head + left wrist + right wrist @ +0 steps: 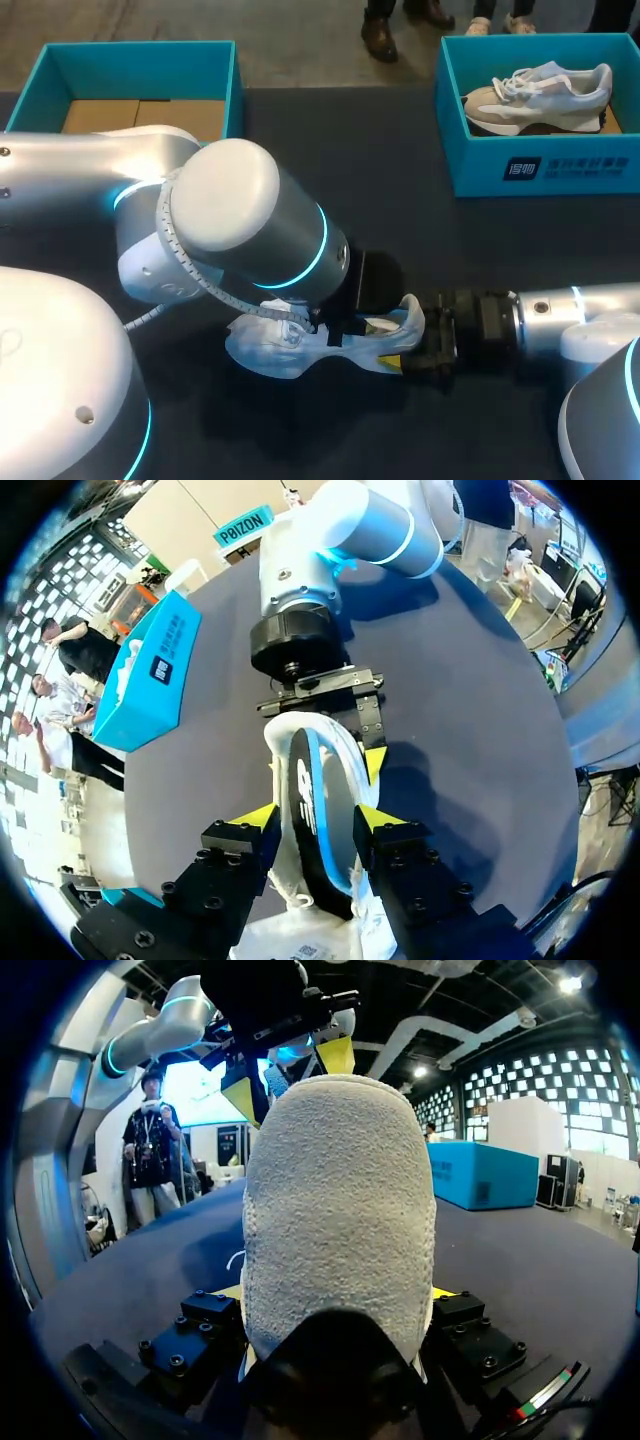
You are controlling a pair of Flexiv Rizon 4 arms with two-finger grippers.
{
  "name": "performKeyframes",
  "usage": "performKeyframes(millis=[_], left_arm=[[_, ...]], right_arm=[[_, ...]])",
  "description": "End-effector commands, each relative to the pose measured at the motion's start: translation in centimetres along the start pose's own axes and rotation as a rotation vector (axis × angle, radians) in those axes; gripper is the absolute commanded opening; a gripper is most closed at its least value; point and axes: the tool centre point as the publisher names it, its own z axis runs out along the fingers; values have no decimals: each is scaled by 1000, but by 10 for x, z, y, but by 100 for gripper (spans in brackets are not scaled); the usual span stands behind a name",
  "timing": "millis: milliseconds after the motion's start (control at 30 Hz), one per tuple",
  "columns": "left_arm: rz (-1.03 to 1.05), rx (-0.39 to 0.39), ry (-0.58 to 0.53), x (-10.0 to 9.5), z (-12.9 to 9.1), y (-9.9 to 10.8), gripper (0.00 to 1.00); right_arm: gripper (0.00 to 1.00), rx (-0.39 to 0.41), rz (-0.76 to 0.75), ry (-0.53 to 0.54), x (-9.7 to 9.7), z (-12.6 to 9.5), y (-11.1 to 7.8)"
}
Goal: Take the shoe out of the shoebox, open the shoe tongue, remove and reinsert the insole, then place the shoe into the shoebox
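The white shoe (262, 352) lies on the surface (420, 220), well apart from the empty shoebox (150, 68), its heel clamped by the right gripper (408, 345), while the fingers (258, 820) of the left gripper (318, 825) pinch the insole (315, 780): probably mid-removal, next needing a straight pull.

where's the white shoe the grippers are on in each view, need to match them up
Head view: the shoe lies low in the middle, partly under the left arm.
Left wrist view: the shoe runs between the left gripper's fingers, toward the right gripper ahead.
Right wrist view: the shoe's heel fills the space between the right gripper's fingers.
Shared landmark: the right gripper, at the shoe's heel end in all three.
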Motion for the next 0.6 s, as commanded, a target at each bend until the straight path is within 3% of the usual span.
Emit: performKeyframes(millis=[33, 367, 433, 567, 600], left_arm=[[-6, 0, 0, 0, 14, -4, 47], [-24, 5, 13, -6, 31, -7, 45], [-27, 2, 14, -7, 33, -7, 35], [-38, 2, 16, -9, 34, -7, 0], [-41, 2, 16, -10, 34, -6, 0]], right_arm=[[0, 5, 1, 0, 2, 1, -1], [0, 5, 1, 0, 2, 1, -1], [0, 5, 1, 0, 2, 1, -1], [0, 5, 1, 0, 2, 1, -1], [0, 5, 1, 0, 2, 1, -1]])
